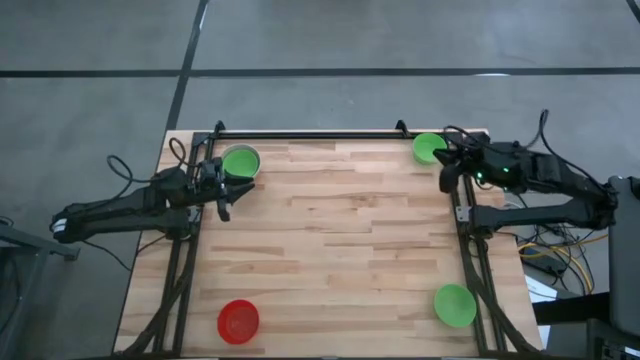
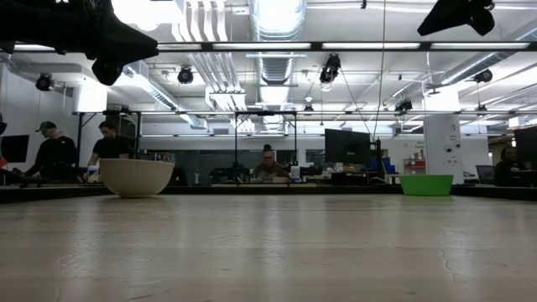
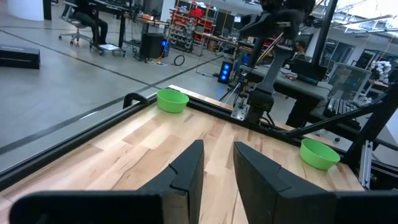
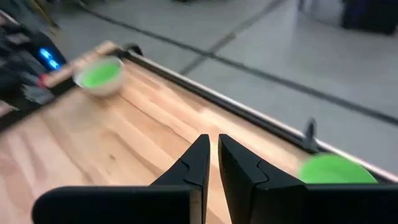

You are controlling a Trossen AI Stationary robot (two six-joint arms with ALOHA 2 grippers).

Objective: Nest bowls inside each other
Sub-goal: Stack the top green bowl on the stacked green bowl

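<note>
**Four bowl spots on table, both grippers empty and raised**

Whitish-grey bowl (image 1: 241, 162) at far left of the table, upright, with a green bowl (image 1: 240, 161) nested inside it; right wrist view shows the green interior inside the pale rim. In the low view only the pale outer wall shows. Second green bowl (image 1: 429, 148) at far right corner, close to the back rail, nothing seen inside. Third green bowl (image 1: 455, 305) near right edge, appears empty. Red bowl (image 1: 238, 321) near left corner, appears empty. The four spots sit well apart, middle of the table bare.

Left gripper (image 1: 223, 196) is just beside the nested pair, on its near side, not touching; fingers (image 3: 186, 171) parted with a narrow gap, nothing between them. Right gripper (image 1: 446, 172) is just beside the far-right green bowl; its fingers (image 4: 198, 163) nearly together, slim gap, holding nothing. Both hang above the table in the low view.

Surface: light wooden plank table (image 1: 330, 240) with a black rail frame (image 1: 310, 135) along the back and sides. Grey concrete floor around it. Room behind: open workshop, ceiling ducts and lights, monitors, benches, several people (image 2: 54, 155) seated or standing far off
</note>
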